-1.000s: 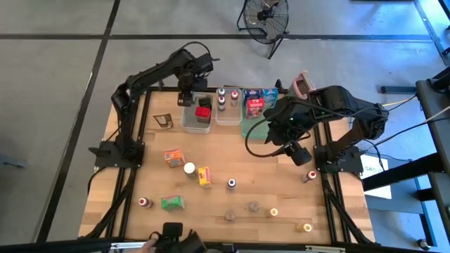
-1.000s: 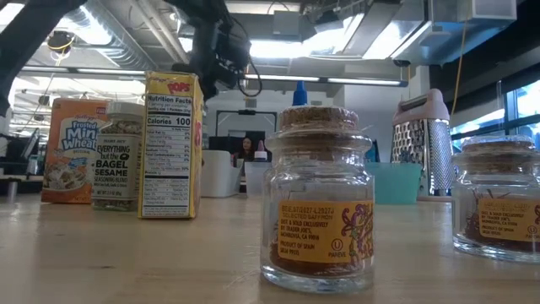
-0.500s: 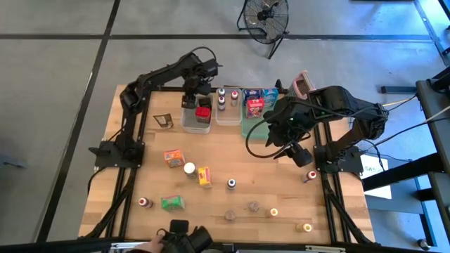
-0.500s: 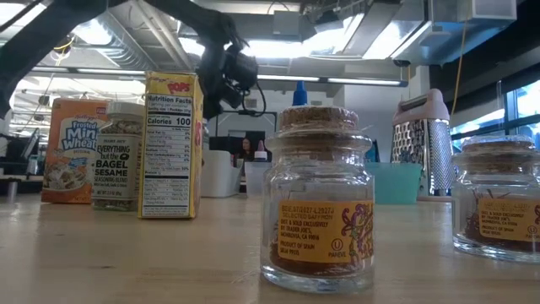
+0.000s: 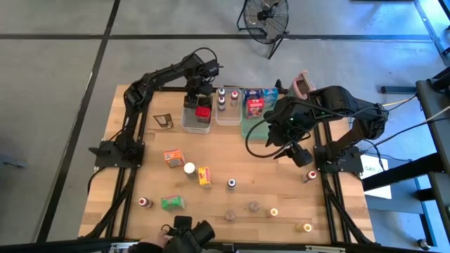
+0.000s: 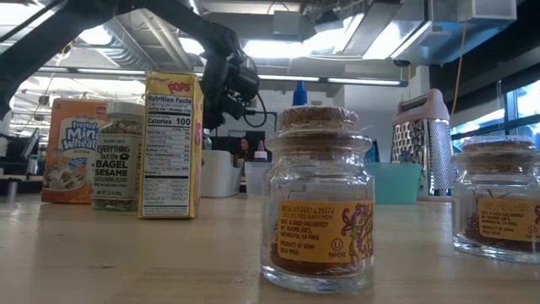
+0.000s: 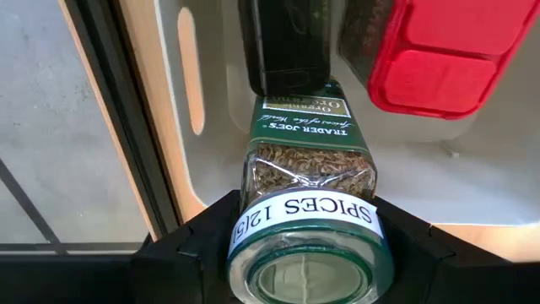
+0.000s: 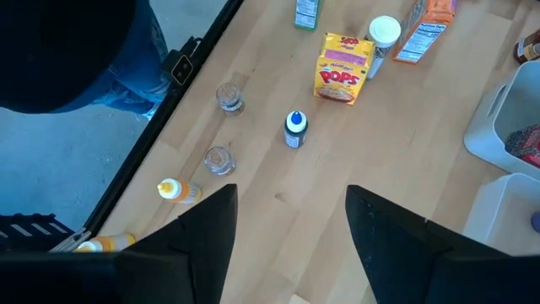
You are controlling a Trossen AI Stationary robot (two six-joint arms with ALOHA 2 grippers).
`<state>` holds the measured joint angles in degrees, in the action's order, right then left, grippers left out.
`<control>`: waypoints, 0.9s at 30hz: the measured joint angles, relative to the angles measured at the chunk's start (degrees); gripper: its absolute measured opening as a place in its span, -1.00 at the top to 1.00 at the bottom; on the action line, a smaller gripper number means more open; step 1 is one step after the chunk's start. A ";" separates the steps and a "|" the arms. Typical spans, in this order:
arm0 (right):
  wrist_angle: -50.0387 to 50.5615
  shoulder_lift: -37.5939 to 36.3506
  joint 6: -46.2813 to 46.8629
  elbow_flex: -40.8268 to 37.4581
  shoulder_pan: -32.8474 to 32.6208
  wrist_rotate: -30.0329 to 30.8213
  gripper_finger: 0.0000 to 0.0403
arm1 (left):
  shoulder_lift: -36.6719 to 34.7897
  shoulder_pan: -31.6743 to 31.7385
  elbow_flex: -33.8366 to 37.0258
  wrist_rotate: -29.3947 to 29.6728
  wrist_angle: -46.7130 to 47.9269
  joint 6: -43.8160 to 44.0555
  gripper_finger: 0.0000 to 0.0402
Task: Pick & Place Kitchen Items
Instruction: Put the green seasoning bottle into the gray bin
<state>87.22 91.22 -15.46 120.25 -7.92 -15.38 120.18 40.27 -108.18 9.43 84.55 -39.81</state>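
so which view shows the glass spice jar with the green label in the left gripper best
The left wrist view: the glass spice jar with the green label fills the picture, clamped between the left gripper fingers over a clear plastic tub. The high view shows only the arm above that tub. The low and right wrist views do not show the jar.

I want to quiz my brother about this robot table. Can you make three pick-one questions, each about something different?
1. Where is the left end effector?
A. Over the clear tub at the table's far edge
B. Beside the fan
C. Over the near corner

2. What colour is the Pops box?
A. Purple
B. Yellow
C. Black

3. What is the left end effector doing?
A. Hanging empty
B. Gripping a green-labelled spice jar
C. Holding the grater

Answers: 1 A, the high view shows it above that tub. 2 B, the right wrist view shows yellow. 3 B, the left wrist view shows the jar between its fingers.
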 joint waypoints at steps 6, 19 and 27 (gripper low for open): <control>-0.02 0.02 0.02 0.00 0.00 -0.02 -0.11 | 0.93 0.72 -0.02 -0.16 -1.03 -0.60 -0.01; -0.04 0.02 0.02 0.00 0.04 0.15 -0.11 | 2.67 1.07 0.00 -0.17 -1.68 -1.01 -0.01; -0.04 0.02 0.04 0.00 0.04 0.17 -0.11 | 2.67 1.26 -0.02 -0.40 -2.16 -0.27 -0.06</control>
<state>87.18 91.24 -15.42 120.25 -7.88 -15.20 122.85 41.53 -108.20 9.03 82.40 -40.08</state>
